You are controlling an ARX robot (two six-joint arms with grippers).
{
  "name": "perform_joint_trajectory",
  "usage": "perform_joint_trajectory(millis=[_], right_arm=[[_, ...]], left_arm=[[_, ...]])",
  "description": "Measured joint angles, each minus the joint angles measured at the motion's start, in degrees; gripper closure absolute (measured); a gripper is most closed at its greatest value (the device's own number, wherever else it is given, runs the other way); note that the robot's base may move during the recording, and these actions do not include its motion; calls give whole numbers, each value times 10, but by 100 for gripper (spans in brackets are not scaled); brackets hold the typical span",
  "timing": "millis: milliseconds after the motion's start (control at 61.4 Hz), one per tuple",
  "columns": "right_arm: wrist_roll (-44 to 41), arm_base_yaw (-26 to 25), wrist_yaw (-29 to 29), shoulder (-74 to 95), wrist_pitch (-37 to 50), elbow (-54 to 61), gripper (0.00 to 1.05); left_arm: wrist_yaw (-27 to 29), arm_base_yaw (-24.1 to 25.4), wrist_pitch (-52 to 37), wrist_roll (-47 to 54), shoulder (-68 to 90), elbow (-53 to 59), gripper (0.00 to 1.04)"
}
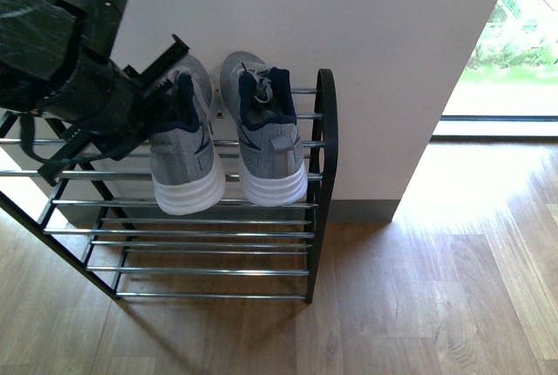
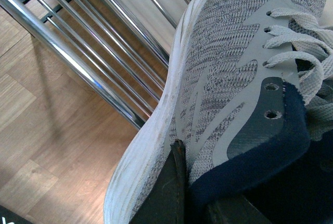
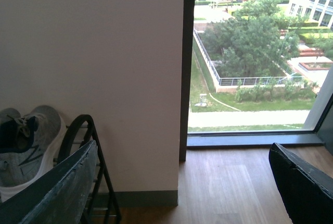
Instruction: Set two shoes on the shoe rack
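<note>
Two grey knit sneakers with white soles stand heels outward on the top tier of the black shoe rack [image 1: 321, 174]. My left gripper [image 1: 161, 96] is shut on the navy collar of the left sneaker [image 1: 185, 161], which rests on the silver rods. The right sneaker [image 1: 270, 148] stands free beside it. In the left wrist view the held sneaker [image 2: 223, 78] fills the right of the frame, with one finger [image 2: 166, 193] against its side. My right gripper [image 3: 182, 193] is open and empty, away from the rack's end piece [image 3: 86, 130]. A sneaker [image 3: 26, 140] shows there too. The pale slides are out of view.
The rack stands against a white wall [image 1: 349, 26] on a wooden floor [image 1: 436, 288]. Its lower tiers of rods [image 1: 209, 248] show below the sneakers. A floor-length window [image 3: 250, 57] is to the right of the wall.
</note>
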State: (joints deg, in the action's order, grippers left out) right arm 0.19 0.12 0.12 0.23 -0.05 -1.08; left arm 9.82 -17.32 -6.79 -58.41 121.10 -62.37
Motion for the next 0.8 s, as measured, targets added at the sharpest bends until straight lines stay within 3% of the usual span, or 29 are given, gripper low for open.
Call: perform_joint_trajectory(millis=[342, 554, 798], right_arm=[[0, 0, 0, 0, 0, 0, 9], [0, 0, 0, 0, 0, 0, 9], [0, 0, 0, 0, 0, 0, 9]], left_arm=[[5, -39, 37, 198, 55, -89, 103], [7, -44, 33, 253, 54, -85, 102], [24, -40, 28, 268, -4, -29, 62]])
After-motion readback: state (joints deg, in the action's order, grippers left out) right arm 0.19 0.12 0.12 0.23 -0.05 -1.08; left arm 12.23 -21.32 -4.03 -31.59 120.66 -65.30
